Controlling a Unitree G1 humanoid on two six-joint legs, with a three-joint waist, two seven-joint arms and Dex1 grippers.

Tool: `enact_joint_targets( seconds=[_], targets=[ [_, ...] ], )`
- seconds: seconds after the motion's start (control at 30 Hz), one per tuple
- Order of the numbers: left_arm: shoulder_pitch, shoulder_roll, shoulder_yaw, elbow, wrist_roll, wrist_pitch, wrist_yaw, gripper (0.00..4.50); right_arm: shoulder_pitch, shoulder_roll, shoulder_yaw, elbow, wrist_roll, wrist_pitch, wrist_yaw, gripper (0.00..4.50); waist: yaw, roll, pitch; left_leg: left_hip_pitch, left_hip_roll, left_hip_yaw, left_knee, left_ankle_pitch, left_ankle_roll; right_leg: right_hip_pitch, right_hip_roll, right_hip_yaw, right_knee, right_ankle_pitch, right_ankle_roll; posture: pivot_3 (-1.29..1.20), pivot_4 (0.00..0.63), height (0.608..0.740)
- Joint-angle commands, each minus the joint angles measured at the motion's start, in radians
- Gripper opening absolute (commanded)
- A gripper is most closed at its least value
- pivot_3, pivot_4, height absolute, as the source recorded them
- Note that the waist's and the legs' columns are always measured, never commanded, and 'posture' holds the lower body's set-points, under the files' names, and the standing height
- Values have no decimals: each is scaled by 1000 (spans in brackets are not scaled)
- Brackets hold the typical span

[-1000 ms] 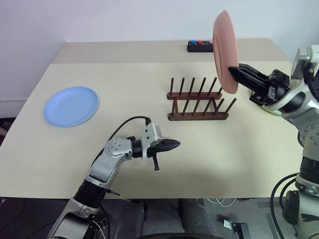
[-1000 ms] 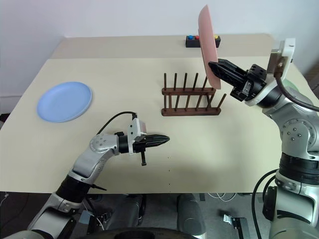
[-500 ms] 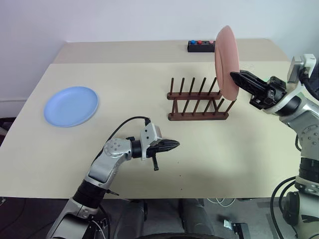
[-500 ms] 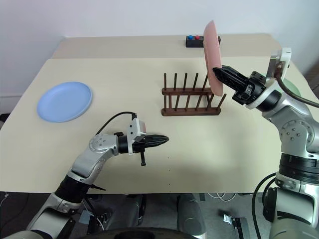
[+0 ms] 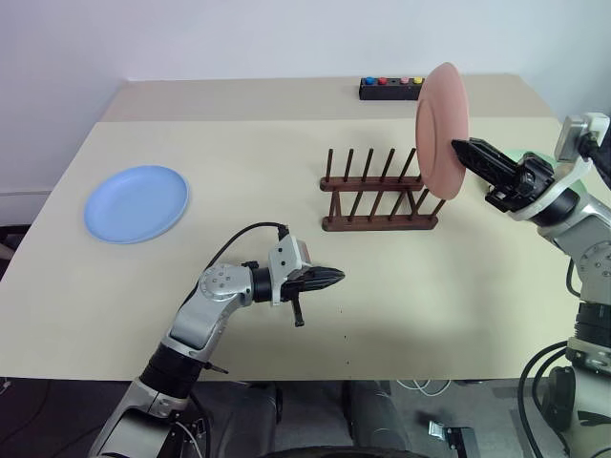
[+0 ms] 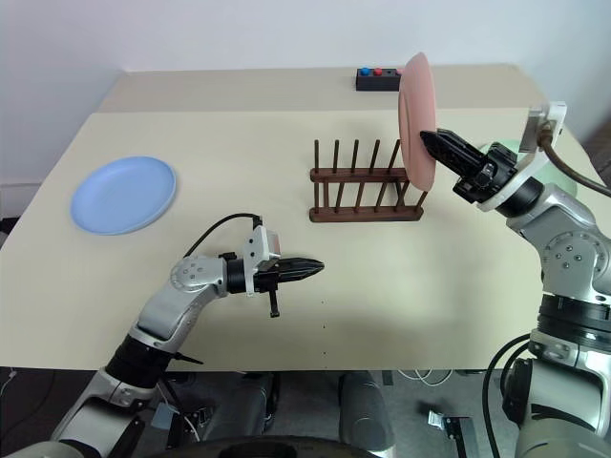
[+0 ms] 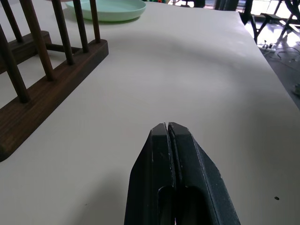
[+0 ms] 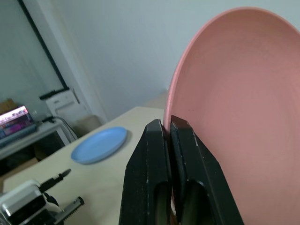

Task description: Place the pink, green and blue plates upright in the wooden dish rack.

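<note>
My right gripper (image 5: 460, 150) is shut on the rim of the pink plate (image 5: 441, 129) and holds it upright over the right end of the wooden dish rack (image 5: 379, 196). Its black fingers (image 8: 185, 140) pinch the pink plate (image 8: 243, 93) at its edge. The plate's lower edge hangs by the rack's rightmost pegs; I cannot tell if it touches them. Flat on the table at the far left lies the blue plate (image 5: 136, 203). Beyond the rack (image 7: 42, 79) the green plate (image 7: 112, 7) lies flat. My left gripper (image 5: 336, 278) hovers shut and empty, low over the table in front of the rack.
A black box with coloured buttons (image 5: 389, 88) sits at the back of the table behind the rack. The table's front edge (image 5: 286, 374) runs just below my left arm. A cable (image 5: 250, 234) loops over the left wrist.
The right gripper has brought the pink plate down and a little to the right, toward the rack's right end, and rolled it so its face shows more. The left arm has not moved.
</note>
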Motion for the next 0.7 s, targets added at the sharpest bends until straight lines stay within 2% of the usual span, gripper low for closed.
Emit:
enact_joint_targets(
  seconds=[0.03, 0.43, 0.53, 0.7],
  targets=[
    [-8, -3, 15, -39, -19, -9, 1, 2, -29, -5, -42, 10, 32, 9, -3, 35, 0, 0, 0, 0, 0, 0, 0, 0, 0, 0, 0, 0, 0, 0, 0, 0, 150, 740],
    [-7, -5, 29, -47, -31, -25, 18, 2, -26, -6, -45, 22, 51, 21, 4, 35, 0, 0, 0, 0, 0, 0, 0, 0, 0, 0, 0, 0, 0, 0, 0, 0, 150, 740],
    [-8, -6, 28, -44, -31, -25, 17, 2, -26, -8, -48, 29, 48, 18, 4, 908, 0, 0, 0, 0, 0, 0, 0, 0, 0, 0, 0, 0, 0, 0, 0, 0, 150, 740],
    [-7, -6, 27, -44, -30, -28, 16, 2, -25, -10, -55, 32, 37, 3, -4, 3391, -1, 0, 0, 0, 0, 0, 0, 0, 0, 0, 0, 0, 0, 0, 0, 0, 150, 740]
  ],
)
